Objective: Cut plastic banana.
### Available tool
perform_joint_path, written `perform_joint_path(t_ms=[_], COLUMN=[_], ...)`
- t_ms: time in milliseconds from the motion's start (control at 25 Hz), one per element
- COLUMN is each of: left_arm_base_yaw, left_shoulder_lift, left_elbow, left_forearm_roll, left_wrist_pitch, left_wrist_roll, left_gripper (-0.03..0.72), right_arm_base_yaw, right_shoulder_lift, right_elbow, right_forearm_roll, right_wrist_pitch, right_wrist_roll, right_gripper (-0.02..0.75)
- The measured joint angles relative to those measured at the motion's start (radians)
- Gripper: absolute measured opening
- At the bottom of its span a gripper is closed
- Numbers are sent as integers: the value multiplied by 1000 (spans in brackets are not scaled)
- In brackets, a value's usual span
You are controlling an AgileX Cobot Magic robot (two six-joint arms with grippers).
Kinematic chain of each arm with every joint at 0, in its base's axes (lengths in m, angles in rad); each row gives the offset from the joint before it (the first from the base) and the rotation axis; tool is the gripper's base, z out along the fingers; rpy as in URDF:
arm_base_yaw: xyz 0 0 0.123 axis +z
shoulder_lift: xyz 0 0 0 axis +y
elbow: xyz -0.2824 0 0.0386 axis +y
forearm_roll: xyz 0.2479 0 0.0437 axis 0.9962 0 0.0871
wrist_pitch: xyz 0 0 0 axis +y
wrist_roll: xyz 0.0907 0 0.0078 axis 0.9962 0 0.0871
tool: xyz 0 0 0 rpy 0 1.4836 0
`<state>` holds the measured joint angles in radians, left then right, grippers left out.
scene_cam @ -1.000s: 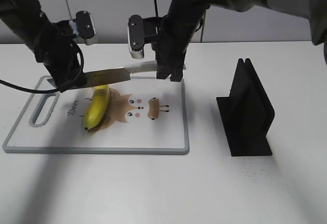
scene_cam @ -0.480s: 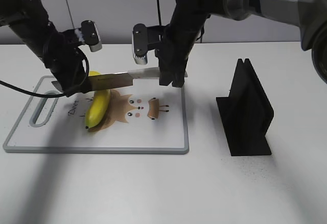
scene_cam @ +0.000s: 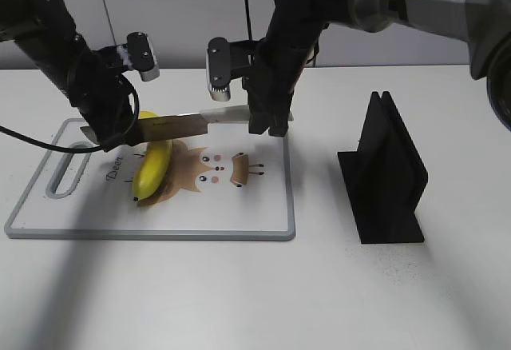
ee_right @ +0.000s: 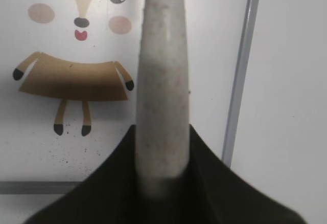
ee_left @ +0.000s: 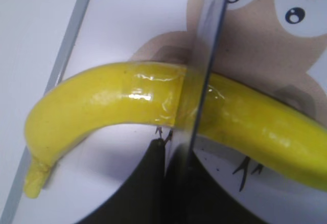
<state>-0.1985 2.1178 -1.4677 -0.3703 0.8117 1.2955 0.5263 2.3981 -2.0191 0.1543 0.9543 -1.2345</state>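
The plastic banana (scene_cam: pixel 153 166) lies on a white cutting board (scene_cam: pixel 239 214) with a cartoon print. A knife lies level across the banana's upper part, its blade (scene_cam: pixel 172 126) touching the peel. My right gripper (scene_cam: pixel 267 122) is shut on the knife's white handle (ee_right: pixel 161 81). My left gripper (scene_cam: pixel 112 133) is at the blade's tip end. In the left wrist view its fingers (ee_left: pixel 166 142) are pressed together, and the blade (ee_left: pixel 209 45) runs edge-on over the banana (ee_left: pixel 102 106) and between the two fingers.
A black slotted knife stand (scene_cam: pixel 387 174) stands on the white table to the right of the board. The board has a handle slot (scene_cam: pixel 68 174) at its left end. A grey wall lies behind.
Over the last second the knife came down onto the banana, and both arms shifted with it. In the last half second nothing moved.
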Motion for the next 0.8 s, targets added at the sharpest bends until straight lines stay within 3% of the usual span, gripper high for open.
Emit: perform_joint_path(t_ms=[800], left_arm_base_yaw=[1], left_shoulder_lift=[1], left_elbow=[0], left_forearm_roll=[-8], left_wrist_pitch=[-2], left_wrist_roll=[2], left_gripper=[21], right_arm_base_yaw=[0], right_shoulder_lift=[0], right_elbow=[0], right_forearm_roll=[5], right_wrist_pitch=[-1], right_wrist_roll=[-1], right_gripper=[180])
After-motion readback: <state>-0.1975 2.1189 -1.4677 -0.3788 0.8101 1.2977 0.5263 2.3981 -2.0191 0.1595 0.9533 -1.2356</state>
